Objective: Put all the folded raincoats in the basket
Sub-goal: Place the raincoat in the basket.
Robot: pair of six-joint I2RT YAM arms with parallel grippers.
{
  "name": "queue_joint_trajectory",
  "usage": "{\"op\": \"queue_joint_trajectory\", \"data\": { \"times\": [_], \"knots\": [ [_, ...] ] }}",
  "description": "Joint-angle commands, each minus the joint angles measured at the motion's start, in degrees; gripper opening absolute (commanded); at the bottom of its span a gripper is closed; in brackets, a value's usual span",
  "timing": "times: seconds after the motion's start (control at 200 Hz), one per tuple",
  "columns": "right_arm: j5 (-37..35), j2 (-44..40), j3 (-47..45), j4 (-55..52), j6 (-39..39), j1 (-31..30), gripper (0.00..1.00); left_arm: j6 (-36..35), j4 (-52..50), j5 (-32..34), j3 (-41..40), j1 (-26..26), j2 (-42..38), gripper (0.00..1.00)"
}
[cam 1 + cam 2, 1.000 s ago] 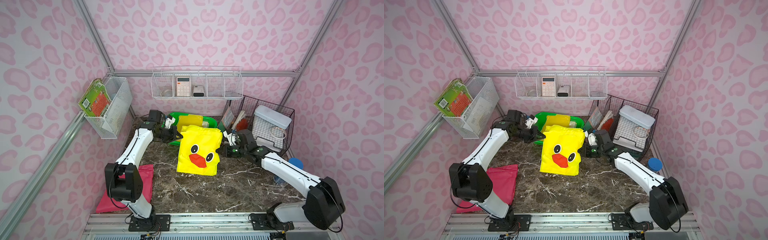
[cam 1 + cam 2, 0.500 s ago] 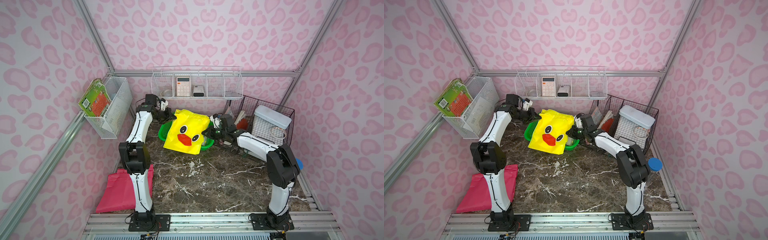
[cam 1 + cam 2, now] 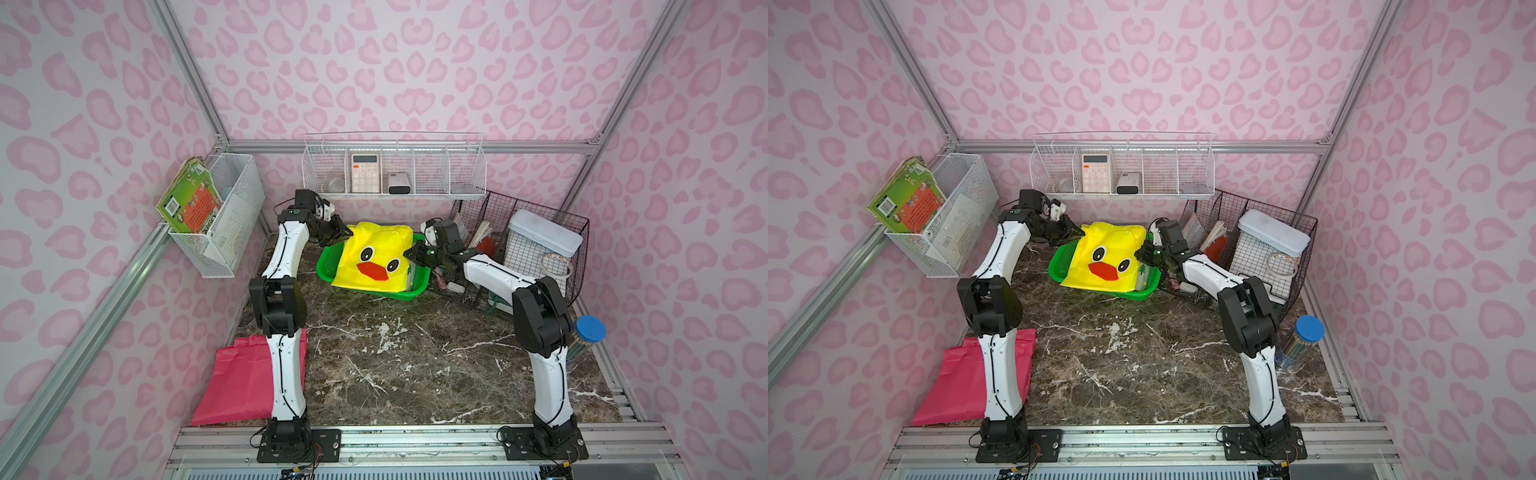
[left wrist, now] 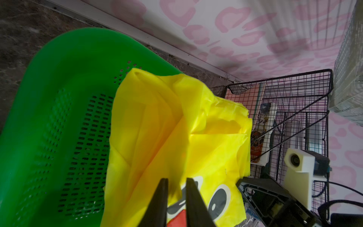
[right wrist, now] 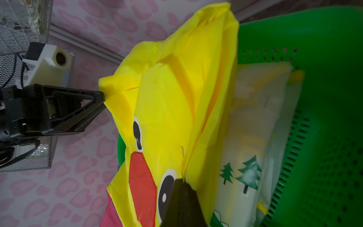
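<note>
Raincoat [image 3: 374, 259]: a folded, bright yellow sheet of thin, slick fabric printed with a duck face. It sits at the tabletop's twelve o'clock, draped over the shallow green perforated plastic basket [image 3: 326, 266] and over a white tree-printed bag [image 5: 245, 127] lying inside. Its six o'clock edge covers part of the near rim, so it does not look fully settled in.

The coat looks very light, limp and slippery. It creases and sags between its holds, and would likely slide or unfold if taken by a single layer. The safest hold, I judge, is a pinch through all layers at the top corners or side hems, both sides together.

At the coat's ten o'clock corner, the left gripper [image 4: 176, 179] has its fingers parted with a clear gap. The corner lies just at their tips, and I cannot tell whether it touches them. At the three o'clock edge, the right gripper [image 5: 181, 181] is pinched closed on the hem beside the duck's eye.
</note>
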State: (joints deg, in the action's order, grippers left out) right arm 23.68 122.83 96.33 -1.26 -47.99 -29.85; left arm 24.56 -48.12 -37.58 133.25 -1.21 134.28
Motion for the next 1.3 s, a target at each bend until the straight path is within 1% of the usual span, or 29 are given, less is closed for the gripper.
{"op": "queue_joint_trajectory", "data": {
  "times": [0.0, 0.09, 0.185, 0.305, 0.49, 0.605, 0.67, 0.74, 0.885, 0.96, 1.065, 1.18, 1.295],
  "knots": [
    [-1.2, 0.0, 0.3, 2.4, -0.9, -0.1, 0.0, -0.7, 2.5, 0.0, -0.1, 0.1, -0.9, 0.53],
    [-1.4, 0.2, 0.6, 3.1, -1.3, -0.1, 0.0, -1.6, 1.8, 0.8, -0.7, 0.1, -2.3, 0.66],
    [-2.0, 0.6, 1.2, 3.3, -1.6, -0.1, 0.0, -2.3, 1.7, 1.6, -2.7, 0.1, -4.5, 0.73],
    [-4.2, 0.9, 1.6, 3.6, -2.2, -0.2, 0.0, -2.9, 2.5, 1.9, -6.7, 0.1, -8.5, 0.75],
    [-10.6, 0.4, 0.5, 4.4, -3.4, -0.9, 0.0, -2.6, 7.0, 0.7, -17.7, 0.5, -16.4, 0.75],
    [-10.0, 0.9, 1.0, 4.7, -2.9, -1.5, 0.0, -2.9, 9.3, 0.2, -24.4, 1.0, -20.5, 0.76],
    [-9.1, 1.6, 2.4, 2.9, -1.5, -2.1, 0.15, -2.9, 10.9, 0.0, -28.1, 1.2, -22.7, 0.76],
    [-8.8, 1.4, 2.6, 1.3, -0.2, -2.7, 0.35, -3.0, 12.3, -0.3, -32.0, 1.5, -25.2, 0.76],
    [-9.2, -1.6, -0.8, 1.4, 1.2, -3.7, 0.59, -3.8, 14.2, -0.1, -38.0, 1.9, -29.7, 0.76],
    [-9.9, -3.6, -2.7, 1.4, 1.8, -4.1, 0.63, -4.6, 14.1, 0.0, -40.0, 2.3, -31.0, 0.77],
    [-12.3, -7.0, -5.3, 0.9, 2.6, -4.4, 0.68, -6.3, 12.8, 0.6, -40.6, 3.4, -31.2, 0.77],
    [-14.2, -11.3, -8.8, 1.4, 3.5, -5.1, 0.69, -8.0, 11.3, 1.0, -40.2, 5.4, -29.8, 0.77],
    [-15.5, -15.4, -11.6, 1.4, 4.4, -5.8, 0.69, -9.1, 9.8, 1.5, -38.2, 7.2, -26.7, 0.77]
  ]
}}
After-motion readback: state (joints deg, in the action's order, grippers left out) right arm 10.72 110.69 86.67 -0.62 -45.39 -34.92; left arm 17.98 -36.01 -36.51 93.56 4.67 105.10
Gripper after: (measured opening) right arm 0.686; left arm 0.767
